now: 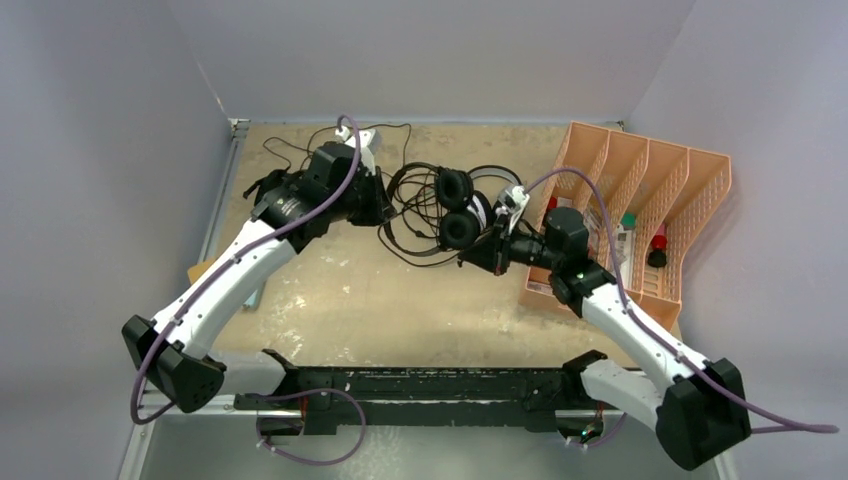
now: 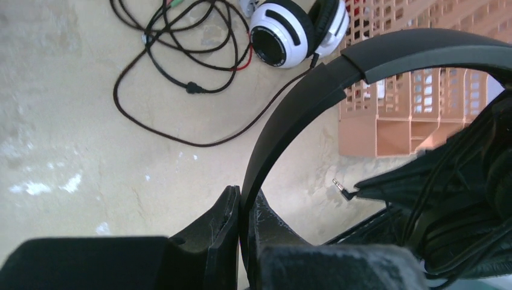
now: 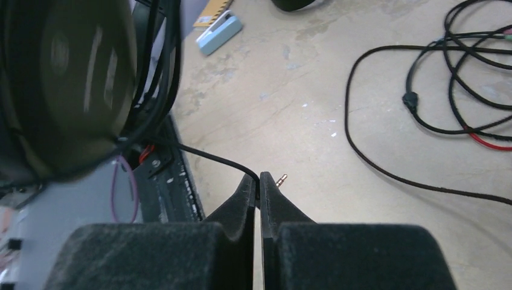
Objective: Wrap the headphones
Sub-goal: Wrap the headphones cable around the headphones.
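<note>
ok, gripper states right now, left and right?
Left gripper: closed on the black headband of the large black headphones.
Right gripper: closed, pinching the thin black cable just behind its gold plug.

Black left gripper (image 2: 244, 204) clamped on the curved headband of large black plastic headphones (image 2: 302, 96), white-and-black over-ear headphones (image 2: 290, 33) beyond, tangled thin black cables (image 2: 181, 54) on beige tabletop (image 2: 66, 121), gold-tipped jack plug (image 2: 345, 191), salmon plastic lattice basket (image 2: 410, 124) at right

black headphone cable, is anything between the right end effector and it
Nothing visible does. The right end effector is shut on the thin black cable just behind its jack plug, while the left end effector clamps the black headphones' headband.
</note>
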`<action>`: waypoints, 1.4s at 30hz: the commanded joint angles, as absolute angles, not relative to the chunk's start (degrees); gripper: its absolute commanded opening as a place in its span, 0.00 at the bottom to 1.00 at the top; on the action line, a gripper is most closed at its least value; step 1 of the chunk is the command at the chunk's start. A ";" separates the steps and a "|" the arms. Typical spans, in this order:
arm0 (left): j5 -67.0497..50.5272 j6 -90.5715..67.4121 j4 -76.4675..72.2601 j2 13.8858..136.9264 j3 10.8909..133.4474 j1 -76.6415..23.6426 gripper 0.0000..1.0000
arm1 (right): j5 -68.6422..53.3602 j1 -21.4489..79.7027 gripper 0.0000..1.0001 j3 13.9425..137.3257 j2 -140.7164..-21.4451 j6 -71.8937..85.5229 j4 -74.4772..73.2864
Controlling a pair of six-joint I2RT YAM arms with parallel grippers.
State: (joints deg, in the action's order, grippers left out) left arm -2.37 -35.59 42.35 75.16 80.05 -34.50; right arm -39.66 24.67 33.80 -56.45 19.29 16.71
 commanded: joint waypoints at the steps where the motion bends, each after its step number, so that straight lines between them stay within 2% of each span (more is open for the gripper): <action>1: -9.42 -17.58 31.06 68.20 77.17 -34.18 0.00 | -57.52 20.90 0.00 40.35 -61.95 18.94 14.83; 6: -14.74 -3.68 25.43 64.17 72.40 -34.19 0.00 | -69.76 20.81 0.00 45.91 -67.84 24.39 14.19; 10: -18.22 7.83 26.10 64.36 71.73 -35.22 0.00 | -72.49 20.82 0.00 48.77 -70.33 28.60 13.54; 16: -4.13 21.50 29.75 68.01 73.31 -44.49 0.00 | -73.13 20.81 0.00 56.90 -74.95 27.82 2.91; 23: 5.45 32.00 27.29 68.49 72.44 -49.58 0.00 | -71.59 20.83 0.00 60.63 -77.49 29.30 -3.41; 32: 14.73 38.09 26.89 66.27 70.99 -55.75 0.00 | -70.05 20.83 0.00 60.29 -77.22 36.60 2.30; 42: 16.36 38.87 26.78 69.40 71.42 -59.28 0.00 | -69.47 21.47 0.00 58.46 -76.39 45.06 9.68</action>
State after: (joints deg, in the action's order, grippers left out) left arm 14.61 37.34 24.73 68.20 71.35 -58.30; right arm -69.54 21.47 57.36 -78.48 41.12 3.79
